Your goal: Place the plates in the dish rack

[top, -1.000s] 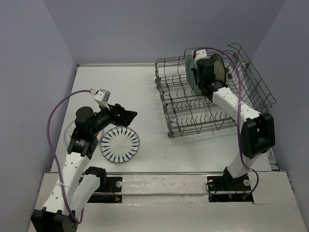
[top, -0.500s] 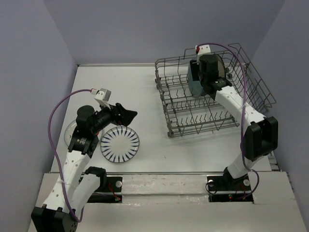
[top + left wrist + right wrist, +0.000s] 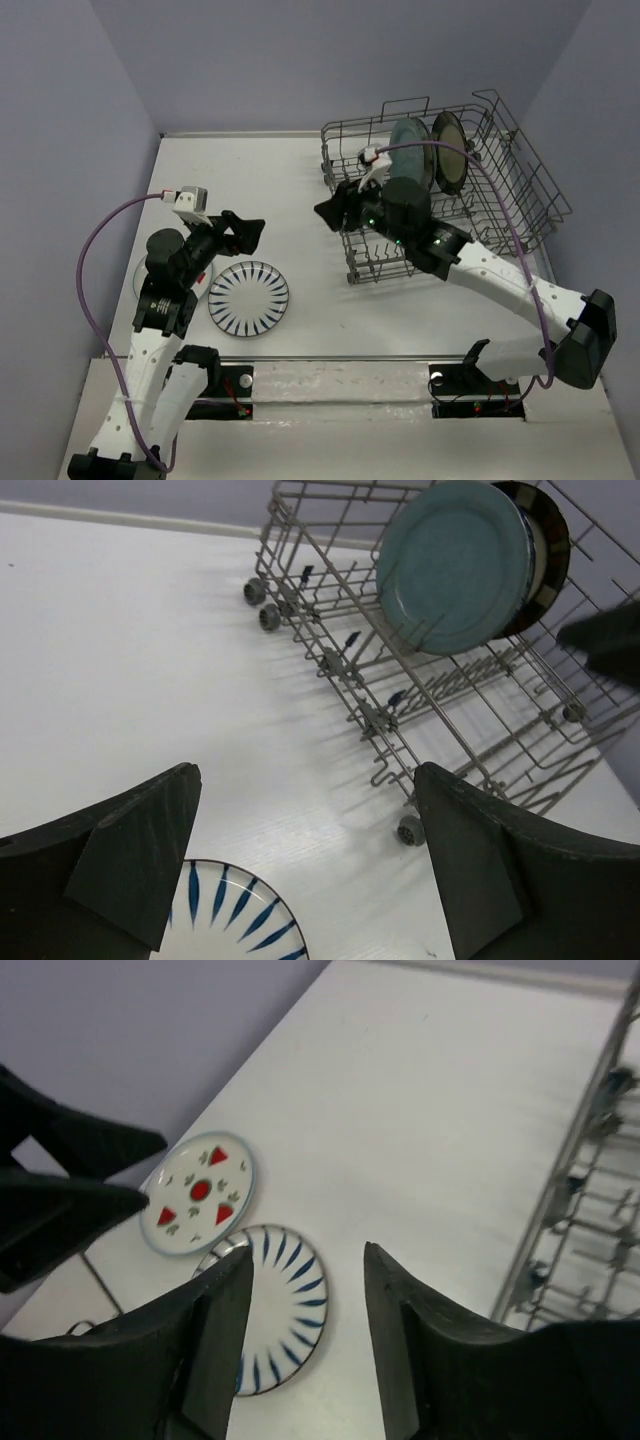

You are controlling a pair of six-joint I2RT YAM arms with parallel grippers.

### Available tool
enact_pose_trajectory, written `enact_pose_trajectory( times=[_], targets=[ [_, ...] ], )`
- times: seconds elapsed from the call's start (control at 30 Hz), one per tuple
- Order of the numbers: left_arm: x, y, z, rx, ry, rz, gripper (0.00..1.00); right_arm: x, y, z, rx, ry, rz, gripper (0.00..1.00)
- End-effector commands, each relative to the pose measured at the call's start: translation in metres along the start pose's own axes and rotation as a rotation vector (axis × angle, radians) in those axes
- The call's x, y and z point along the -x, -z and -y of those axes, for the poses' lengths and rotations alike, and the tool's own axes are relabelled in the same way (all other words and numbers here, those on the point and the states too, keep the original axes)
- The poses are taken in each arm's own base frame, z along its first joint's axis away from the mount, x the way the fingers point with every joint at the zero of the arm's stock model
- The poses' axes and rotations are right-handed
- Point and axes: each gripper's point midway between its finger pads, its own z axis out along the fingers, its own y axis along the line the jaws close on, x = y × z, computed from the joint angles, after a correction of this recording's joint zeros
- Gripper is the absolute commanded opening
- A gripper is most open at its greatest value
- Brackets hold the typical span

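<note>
The dish rack (image 3: pixel 440 205) stands at the back right. The plain teal plate (image 3: pixel 408 150) stands upright in it, with the dark-brown-rimmed tan plate (image 3: pixel 450 165) behind. The left wrist view shows the teal plate (image 3: pixel 455 565), a thin white-and-blue plate edge (image 3: pixel 528 550) behind it, then the dark rim (image 3: pixel 552 535). The striped plate (image 3: pixel 248 298) lies flat on the table. The white plate with red marks (image 3: pixel 198 1192) lies to its left, mostly hidden under my left arm in the top view. My left gripper (image 3: pixel 248 232) hovers open and empty above these plates. My right gripper (image 3: pixel 335 205) is open and empty at the rack's left edge.
The white table (image 3: pixel 270 180) is walled by purple panels on the left, the back and the right. The rack's small grey wheels (image 3: pixel 412 830) rest on the table. The right wrist view shows the left gripper's fingers (image 3: pixel 70 1175) at the left and the rack's side (image 3: pixel 585 1230) at the right.
My right gripper let go of the teal plate, left it standing in the rack, and swung out left to the rack's near-left edge. My left gripper shifted slightly left.
</note>
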Motion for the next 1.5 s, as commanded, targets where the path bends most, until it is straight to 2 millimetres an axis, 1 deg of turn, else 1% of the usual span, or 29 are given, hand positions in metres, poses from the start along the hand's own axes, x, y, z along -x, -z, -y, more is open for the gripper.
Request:
enact_pose_trajectory(
  times=[0.0,0.03,0.07,0.1,0.13,0.17,0.2,0.23,0.27,0.3,0.33,0.37,0.4,0.43,0.5,0.53,0.57,0.6,0.63,0.8,0.97,1.0,1.13,1.27,1.33,1.37,1.4,1.43,1.47],
  targets=[
    [0.030,0.009,-0.021,0.144,-0.040,0.114,0.99,-0.061,-0.014,-0.064,0.080,-0.159,-0.062,0.50],
    [0.034,0.010,-0.028,0.182,-0.039,0.130,0.99,-0.075,-0.014,-0.069,0.070,-0.161,-0.081,0.46],
    [0.037,0.012,-0.030,0.194,-0.042,0.141,0.99,-0.090,-0.012,-0.081,0.076,-0.165,-0.103,0.39],
    [0.038,0.013,-0.032,0.209,-0.041,0.145,0.99,-0.103,-0.017,-0.079,0.035,-0.190,-0.109,0.22],
    [0.034,0.014,-0.035,0.221,-0.035,0.131,0.99,-0.121,-0.018,-0.077,0.021,-0.192,-0.141,0.15],
    [0.034,0.014,-0.036,0.223,-0.033,0.132,0.99,-0.133,-0.018,-0.083,0.018,-0.208,-0.162,0.10],
    [0.033,0.013,-0.036,0.219,-0.032,0.127,0.99,-0.142,-0.022,-0.079,-0.002,-0.207,-0.178,0.10],
    [0.032,0.013,-0.036,0.217,-0.030,0.125,0.99,-0.155,-0.023,-0.082,-0.006,-0.199,-0.201,0.10],
    [0.031,0.013,-0.036,0.216,-0.030,0.123,0.99,-0.172,-0.027,-0.081,-0.026,-0.191,-0.228,0.12],
    [0.030,0.012,-0.035,0.214,-0.028,0.121,0.99,-0.180,-0.028,-0.081,-0.038,-0.183,-0.238,0.21],
    [0.029,0.012,-0.035,0.210,-0.026,0.118,0.99,-0.190,-0.033,-0.076,-0.064,-0.173,-0.251,0.30],
    [0.028,0.012,-0.035,0.207,-0.025,0.116,0.99,-0.198,-0.033,-0.079,-0.068,-0.164,-0.264,0.37],
    [0.027,0.011,-0.034,0.203,-0.024,0.111,0.99,-0.203,-0.034,-0.079,-0.080,-0.165,-0.269,0.50],
    [0.026,0.011,-0.034,0.197,-0.021,0.107,0.99,-0.214,-0.037,-0.075,-0.099,-0.160,-0.289,0.55],
    [0.024,0.009,-0.034,0.195,-0.016,0.102,0.99,-0.228,-0.039,-0.068,-0.132,-0.164,-0.308,0.63],
    [0.022,0.007,-0.033,0.187,-0.012,0.093,0.99,-0.242,-0.040,-0.062,-0.154,-0.155,-0.331,0.64],
    [0.022,0.006,-0.033,0.185,-0.011,0.087,0.99,-0.244,-0.039,-0.060,-0.161,-0.156,-0.333,0.64],
    [0.020,0.004,-0.034,0.185,-0.009,0.081,0.99,-0.257,-0.040,-0.055,-0.179,-0.148,-0.355,0.64],
    [0.019,0.003,-0.036,0.187,-0.007,0.074,0.99,-0.264,-0.041,-0.052,-0.187,-0.141,-0.369,0.64],
    [0.017,0.003,-0.040,0.198,0.001,0.072,0.99,-0.293,-0.050,-0.050,-0.205,-0.134,-0.431,0.60],
    [0.012,0.001,-0.039,0.185,0.013,0.051,0.99,-0.315,-0.062,-0.055,-0.194,-0.137,-0.481,0.49],
    [0.012,0.001,-0.039,0.184,0.011,0.052,0.99,-0.316,-0.064,-0.054,-0.199,-0.133,-0.479,0.46],
    [0.012,0.002,-0.038,0.181,0.011,0.056,0.99,-0.318,-0.069,-0.050,-0.217,-0.110,-0.473,0.43],
    [0.018,0.001,-0.035,0.164,0.002,0.074,0.99,-0.334,-0.068,-0.047,-0.228,-0.120,-0.504,0.40],
    [0.017,0.001,-0.034,0.158,0.002,0.072,0.99,-0.346,-0.065,-0.044,-0.239,-0.137,-0.531,0.34],
    [0.017,0.001,-0.034,0.157,0.004,0.071,0.99,-0.346,-0.064,-0.043,-0.248,-0.153,-0.529,0.28],
    [0.016,0.001,-0.033,0.153,0.002,0.070,0.99,-0.345,-0.062,-0.042,-0.254,-0.156,-0.525,0.25],
    [0.016,0.002,-0.032,0.148,0.003,0.069,0.99,-0.346,-0.058,-0.037,-0.267,-0.152,-0.526,0.20],
    [0.016,0.001,-0.032,0.145,0.003,0.068,0.99,-0.343,-0.057,-0.032,-0.288,-0.145,-0.508,0.15]
  ],
)
